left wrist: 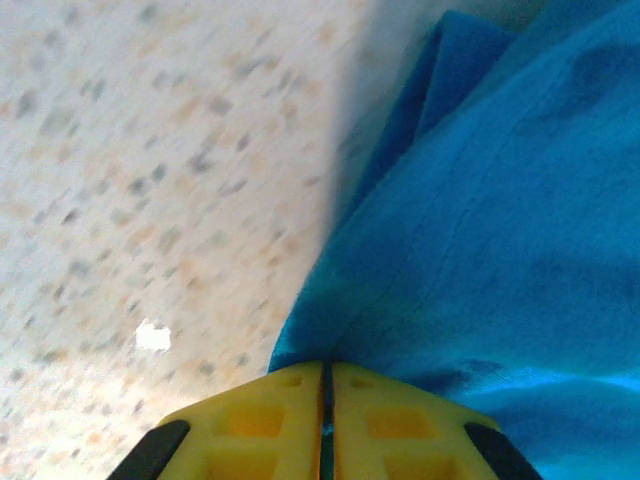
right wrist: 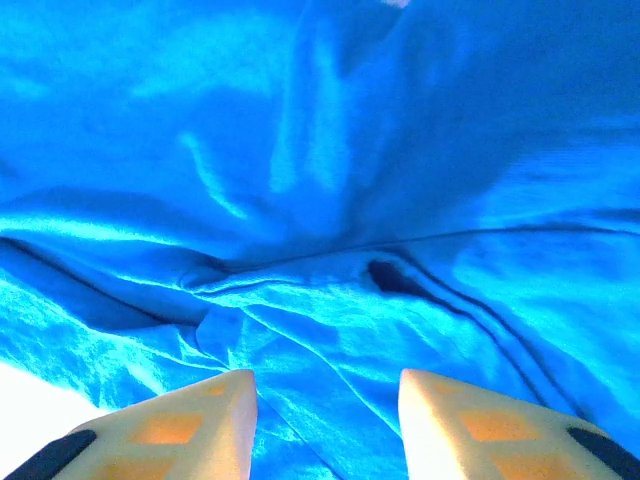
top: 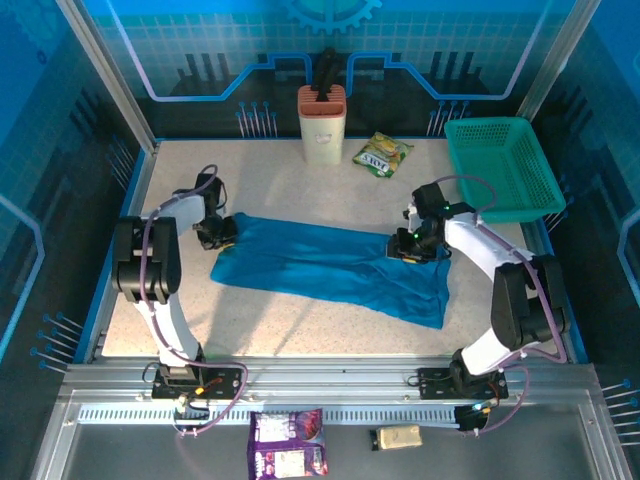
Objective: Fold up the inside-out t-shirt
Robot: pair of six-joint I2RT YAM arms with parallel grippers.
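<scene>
Cloth check: the blue t-shirt (top: 330,268) lies spread across the table (top: 300,335); left gripper (left wrist: 327,372) pinches its left edge tight, right gripper (right wrist: 328,390) hovers over its right end, jaws partly apart.

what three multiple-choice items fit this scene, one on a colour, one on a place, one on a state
1. What colour is the t-shirt? A red; B blue; C white.
2. Where is the basket? A at the far right of the table; B at the near left; C on the t-shirt.
3. How is the left gripper? A wide open; B shut on the t-shirt; C holding the basket.

Key:
1 B, the t-shirt is blue in every view.
2 A, the top view shows the basket in the far right corner.
3 B, the left wrist view shows the jaws closed together on the t-shirt's edge.
</scene>
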